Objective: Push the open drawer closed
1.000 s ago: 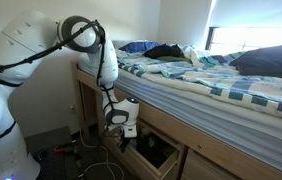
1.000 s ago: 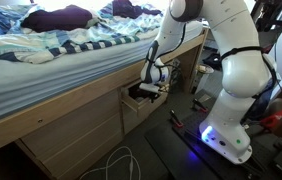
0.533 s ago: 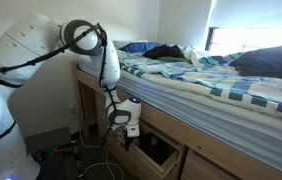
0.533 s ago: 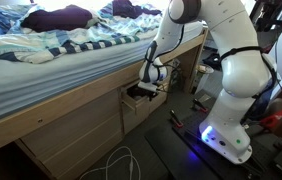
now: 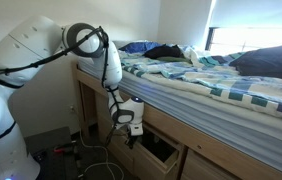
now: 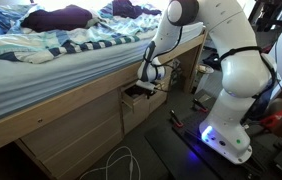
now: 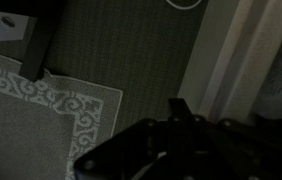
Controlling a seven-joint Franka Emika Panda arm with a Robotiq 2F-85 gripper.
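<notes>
One gripper (image 5: 130, 135), its spread unclear, has nudged the drawer (image 6: 134, 99) slightly further in.

In an exterior view, the white robot arm (image 6: 221, 50) reaches down from its base to the light-tan wooden box drawer (image 6: 142, 110), which stands partly out of the bed base with a dark gap showing at its top. The dark gripper (image 6: 148, 87) sits at the drawer's upper edge; how its jaws stand is unclear. Blue-and-white striped bedding (image 6: 51, 60) covers the bed above, and a white cable (image 6: 121, 163) loops on the floor.
</notes>
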